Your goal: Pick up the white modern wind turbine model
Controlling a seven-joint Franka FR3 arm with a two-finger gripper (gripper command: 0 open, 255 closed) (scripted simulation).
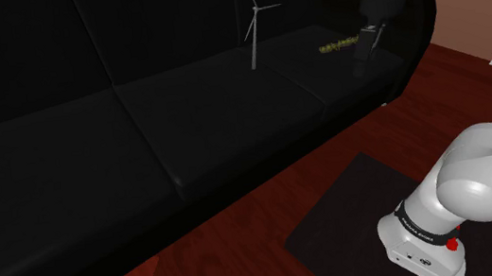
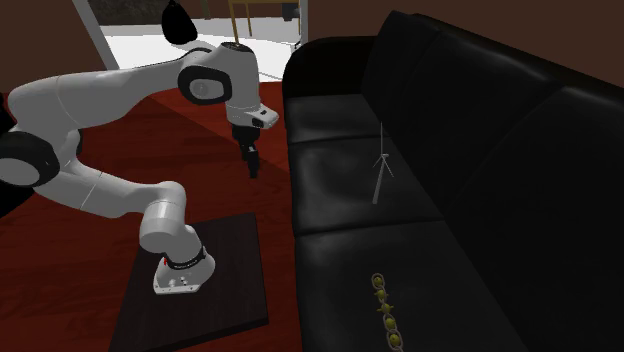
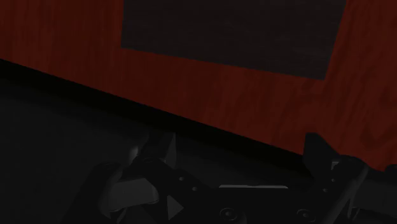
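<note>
The black sofa [image 1: 212, 108] carries a white wind turbine model [image 1: 253, 41] upright at the back of its middle seat cushion, and a greenish-gold beaded string [image 1: 336, 46] flat on the neighbouring cushion, at the turbine's three o'clock in the shoulder view.

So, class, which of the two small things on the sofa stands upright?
The pale wind turbine model stands upright; the yellow beaded strand lies flat.

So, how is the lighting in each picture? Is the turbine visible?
Shoulder view: dim; the black cushioned sofa swallows detail, yet the thin pale wind turbine model stands out. Second exterior view: brighter, with soft sheen on the cushions. Wrist view: very dark; the black hand is barely distinguishable.
</note>
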